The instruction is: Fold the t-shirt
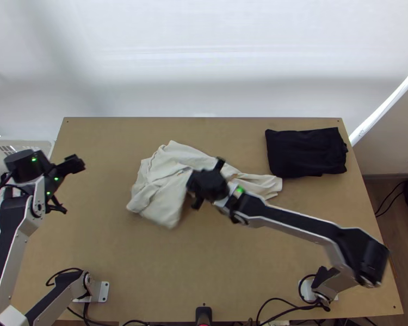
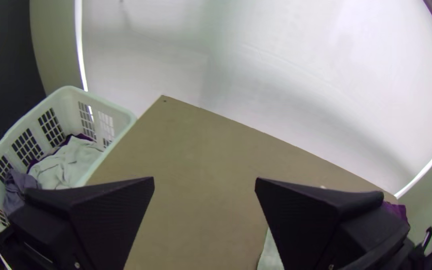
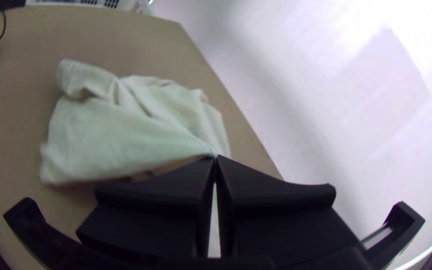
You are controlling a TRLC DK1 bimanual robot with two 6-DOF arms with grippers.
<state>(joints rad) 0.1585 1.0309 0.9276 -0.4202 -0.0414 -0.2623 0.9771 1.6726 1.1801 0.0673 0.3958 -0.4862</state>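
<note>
The cream t-shirt [image 1: 158, 165] lies bunched in the middle of the table, one part stretching off to the right. Above it is my right gripper [image 1: 206, 185]. In the right wrist view the right gripper [image 3: 216, 158] is shut on a point of the t-shirt [image 3: 121, 135], with cloth drawn up to the fingertips. My left gripper [image 1: 68, 186] stands open over the table's left side, away from the shirt. Seen from its own wrist, the left gripper [image 2: 204, 181] has bare tabletop between its spread fingers.
A folded black cloth [image 1: 306, 152] rests at the table's back right. Beyond the left edge stands a white basket [image 2: 121, 112] with grey and whitish cloths [image 2: 66, 162] inside. Cables [image 1: 280, 301] run along the near edge. Bare wood [image 1: 149, 261] lies in front of the shirt.
</note>
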